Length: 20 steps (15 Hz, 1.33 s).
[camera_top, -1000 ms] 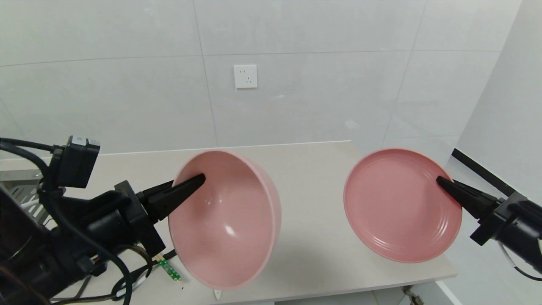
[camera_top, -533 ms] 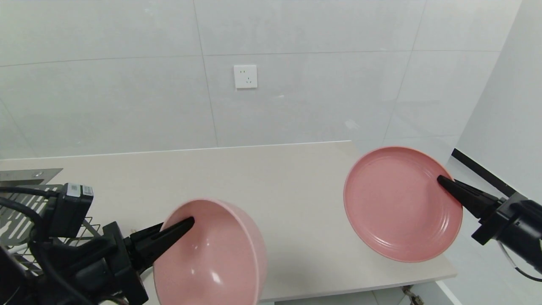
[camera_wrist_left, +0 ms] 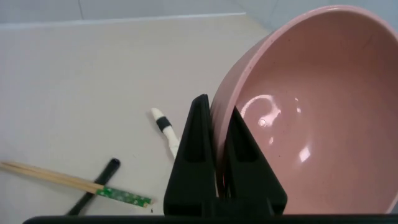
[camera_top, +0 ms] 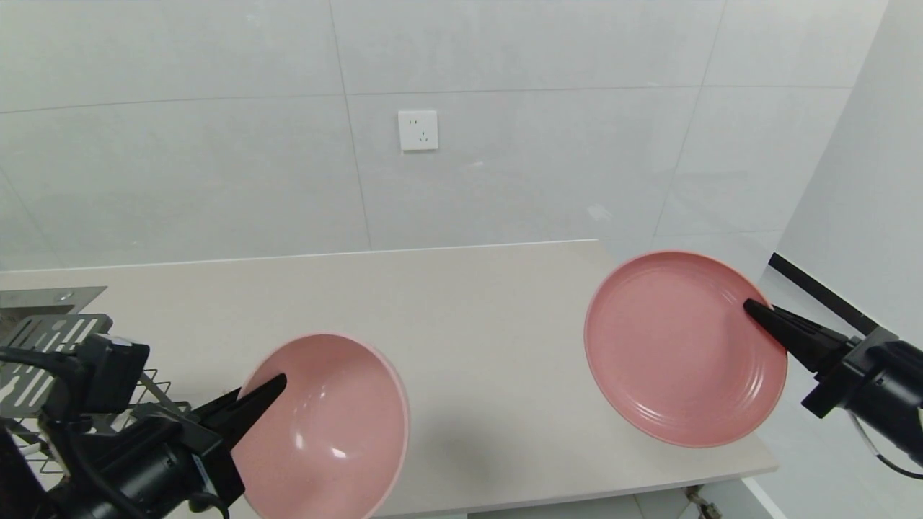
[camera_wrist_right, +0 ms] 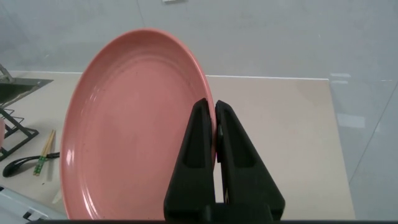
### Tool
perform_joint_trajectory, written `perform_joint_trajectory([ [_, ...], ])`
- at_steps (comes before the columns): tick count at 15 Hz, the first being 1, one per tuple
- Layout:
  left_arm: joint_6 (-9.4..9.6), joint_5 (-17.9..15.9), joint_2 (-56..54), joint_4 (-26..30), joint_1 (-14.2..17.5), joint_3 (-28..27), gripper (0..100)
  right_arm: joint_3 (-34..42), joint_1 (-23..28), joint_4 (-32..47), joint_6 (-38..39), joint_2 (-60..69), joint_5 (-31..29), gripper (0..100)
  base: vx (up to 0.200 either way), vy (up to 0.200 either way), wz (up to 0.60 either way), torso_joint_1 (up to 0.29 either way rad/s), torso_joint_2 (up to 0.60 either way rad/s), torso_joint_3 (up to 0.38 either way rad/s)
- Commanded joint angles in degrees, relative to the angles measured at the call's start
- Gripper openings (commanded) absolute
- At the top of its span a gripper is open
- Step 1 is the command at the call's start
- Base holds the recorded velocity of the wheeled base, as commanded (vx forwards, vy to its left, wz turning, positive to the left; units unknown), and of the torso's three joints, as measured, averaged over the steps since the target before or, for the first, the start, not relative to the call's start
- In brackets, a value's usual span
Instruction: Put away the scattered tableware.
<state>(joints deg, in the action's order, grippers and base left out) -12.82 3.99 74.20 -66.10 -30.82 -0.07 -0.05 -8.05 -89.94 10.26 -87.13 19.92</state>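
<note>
Left gripper (camera_top: 277,378) is clamped on the rim of the pink bowl (camera_top: 324,432), one finger inside the wall and one outside, with the rim pinched tight between them. The bowl hangs low on the robot's left, over the near edge of the counter (camera_top: 469,303), tipped so that its glossy inside faces up and toward the head camera. It's off the surface; the left wrist view shows bare counter passing beneath it.

Over on the right, the right gripper (camera_top: 750,306) is closed on the edge of the pink plate (camera_top: 678,346), its fingers squeezed on either side of the rim. The plate stands nearly on edge in the air above the counter's right end, its ringed face turned toward the head camera. Bowl and plate are well apart, with open counter between them.

Down on the counter below the bowl lie a pair of chopsticks (camera_wrist_left: 62,180), a black handle (camera_wrist_left: 93,190) crossing just beside their tips, and a white utensil with a black band (camera_wrist_left: 165,127) a little way off. A metal rack (camera_top: 43,339) sits at the far left, behind the left arm. An outlet (camera_top: 418,130) is set in the tiled wall behind.
</note>
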Motion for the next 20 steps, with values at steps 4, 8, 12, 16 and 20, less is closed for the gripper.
perform_joint_trajectory([
  [4, 9.66, 0.2, -8.4, 0.8, -0.1, 0.1, 0, 0.0, 0.0, -0.1, -0.2, 0.0, 0.0, 0, -0.2, 0.0, 0.0, 0.007, 0.01, 0.0],
  [8, 9.13, 0.1, -8.2, 2.2, -0.3, 0.1, 0, 0.0, 0.1, -0.1, -0.2, -0.1, 0.1, 0, -0.2, 0.0, 0.0, -0.005, 0.0, 0.005],
  [12, 9.4, -0.1, -8.5, 3.5, -0.6, 0.1, 0, 0.0, 0.0, -0.1, -1.1, -0.1, 0.0, 0, 0.0, 0.0, 0.0, 0.0, 0.0, 0.0],
  [16, 9.31, -0.2, -8.4, 4.7, -1.4, 0.1, 0, 0.0, -0.3, 2.8, -1.6, -0.1, 0.0, 0, 0.0, 0.0, 0.0, -0.071, 0.17, 0.094],
  [20, 9.4, -0.2, -8.5, 5.1, -1.4, 0.1, 0, 0.0, -0.3, 4.9, -2.1, 0.1, 0.0, 0, 0.0, 0.0, 0.0, -0.167, 0.37, 0.203],
])
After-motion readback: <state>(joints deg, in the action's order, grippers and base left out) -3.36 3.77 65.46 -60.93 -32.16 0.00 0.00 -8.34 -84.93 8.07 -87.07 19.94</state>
